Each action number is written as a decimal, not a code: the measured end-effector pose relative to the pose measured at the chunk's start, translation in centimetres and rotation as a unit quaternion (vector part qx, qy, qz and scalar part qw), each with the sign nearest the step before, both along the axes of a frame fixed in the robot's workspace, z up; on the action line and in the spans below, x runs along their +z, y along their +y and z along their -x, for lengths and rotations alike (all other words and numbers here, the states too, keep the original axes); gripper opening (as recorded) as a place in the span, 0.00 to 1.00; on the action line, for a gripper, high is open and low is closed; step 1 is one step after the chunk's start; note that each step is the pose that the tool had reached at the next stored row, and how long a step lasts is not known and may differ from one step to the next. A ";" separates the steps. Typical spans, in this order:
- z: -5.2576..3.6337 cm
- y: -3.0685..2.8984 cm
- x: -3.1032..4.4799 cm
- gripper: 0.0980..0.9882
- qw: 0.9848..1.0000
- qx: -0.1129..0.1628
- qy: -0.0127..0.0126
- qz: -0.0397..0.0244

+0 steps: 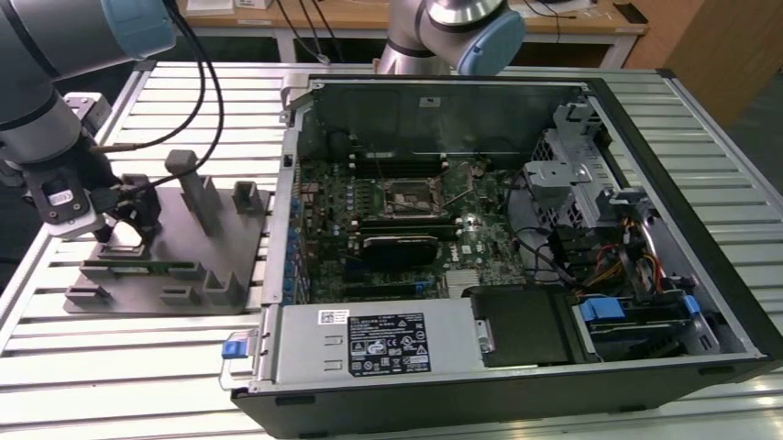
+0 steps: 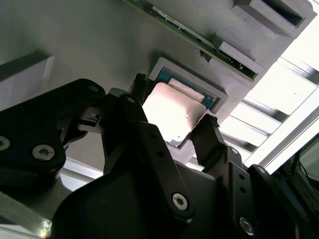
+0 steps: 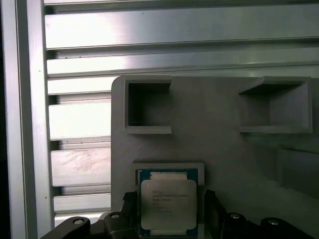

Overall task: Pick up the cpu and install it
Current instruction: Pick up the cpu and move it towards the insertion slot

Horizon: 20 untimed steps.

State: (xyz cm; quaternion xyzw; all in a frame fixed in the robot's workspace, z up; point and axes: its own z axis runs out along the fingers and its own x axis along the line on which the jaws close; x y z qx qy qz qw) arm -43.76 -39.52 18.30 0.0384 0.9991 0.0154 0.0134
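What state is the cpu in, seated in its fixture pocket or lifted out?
Seated. In the first wrist view the cpu lies flat inside the pocket's raised frame, the open gripper straddling it.

Lit evenly from above in the exterior view, with sheen on the slatted worktop [image 1: 147, 376] and gloom inside the computer case [image 1: 428, 101]. Overexposed on the cpu [image 2: 172, 117] lid and slats beyond in the second wrist view; streaked with glare in the first wrist view.
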 end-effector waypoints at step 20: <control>0.00 0.02 -0.19 0.50 1.000 0.000 0.000 0.000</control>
